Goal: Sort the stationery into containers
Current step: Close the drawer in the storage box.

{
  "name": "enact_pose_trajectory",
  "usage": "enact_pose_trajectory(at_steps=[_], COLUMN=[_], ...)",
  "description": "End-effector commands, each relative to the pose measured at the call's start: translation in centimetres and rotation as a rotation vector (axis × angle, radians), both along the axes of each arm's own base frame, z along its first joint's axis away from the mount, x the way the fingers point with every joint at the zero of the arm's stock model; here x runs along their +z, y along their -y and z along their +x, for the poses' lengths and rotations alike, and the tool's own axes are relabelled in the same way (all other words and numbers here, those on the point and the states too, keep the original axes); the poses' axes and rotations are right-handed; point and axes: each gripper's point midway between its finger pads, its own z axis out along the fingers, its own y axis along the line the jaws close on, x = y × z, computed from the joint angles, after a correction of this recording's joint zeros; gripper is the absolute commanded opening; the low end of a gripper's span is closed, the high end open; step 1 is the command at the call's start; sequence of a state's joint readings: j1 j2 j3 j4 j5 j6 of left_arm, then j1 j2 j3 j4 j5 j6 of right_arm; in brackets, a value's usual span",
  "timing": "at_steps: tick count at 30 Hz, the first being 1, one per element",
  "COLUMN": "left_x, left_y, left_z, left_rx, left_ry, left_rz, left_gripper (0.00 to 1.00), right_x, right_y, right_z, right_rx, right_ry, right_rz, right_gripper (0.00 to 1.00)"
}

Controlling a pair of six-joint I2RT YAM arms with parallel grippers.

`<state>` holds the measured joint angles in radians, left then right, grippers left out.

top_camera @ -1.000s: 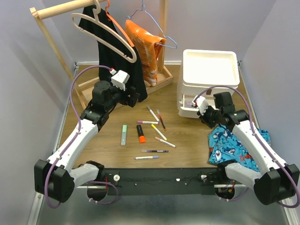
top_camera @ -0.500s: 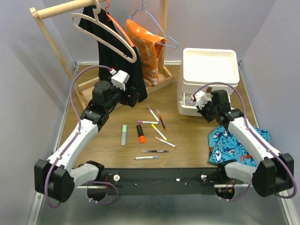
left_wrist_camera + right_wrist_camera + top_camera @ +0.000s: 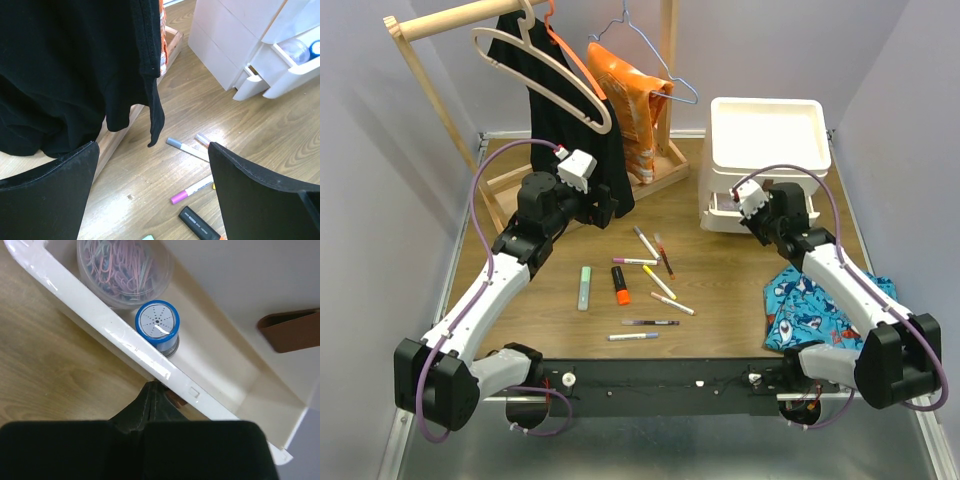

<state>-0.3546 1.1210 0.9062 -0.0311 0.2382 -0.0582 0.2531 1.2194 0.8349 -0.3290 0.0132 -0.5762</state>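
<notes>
Lilac walls box in a wooden bench (image 3: 720,290). A rack (image 3: 450,17) at the far left carries a black garment (image 3: 545,90), and the white drawer unit (image 3: 767,140) sits at the far right. One drawer (image 3: 100,330) stands pulled out, probably so stationery can be dropped in.

The right claw (image 3: 152,390) is pressed together right against that drawer's front lip, where a sliver of brown tab (image 3: 175,399) shows. I cannot tell if it pinches the tab, but it looks placed to work the drawer.

The left claw (image 3: 152,145) is spread wide and hangs beside the garment's hem, holding nothing, likely ready for a pick.

Loose pens (image 3: 660,283) lie on the bench just below and ahead of the left claw. An orange highlighter (image 3: 619,285) and a green highlighter (image 3: 584,288) lie nearer the arm bases.

Inside the drawer, just beyond the right claw, a clear pot (image 3: 125,265) of paper clips touches a small blue piece (image 3: 157,325).
</notes>
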Motion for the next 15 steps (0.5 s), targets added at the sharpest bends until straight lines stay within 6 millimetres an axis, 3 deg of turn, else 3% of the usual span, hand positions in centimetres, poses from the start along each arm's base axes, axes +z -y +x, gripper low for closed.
enact_pose_trajectory(at_steps=[1,15], left_x=[0.1,-0.1], left_y=[0.2,0.2], left_z=[0.2,0.2], left_rx=[-0.009,-0.006], left_ry=[0.006,-0.001], left_rz=[-0.017,-0.014], left_gripper=[0.99,0.99], right_x=[4.0,3.6], right_y=[0.5,-0.3], right_z=[3.9,6.9], right_rx=[-0.060,-0.058], right_ry=[0.183,0.243], right_rz=[0.003,0.022], right_gripper=[0.01,0.01])
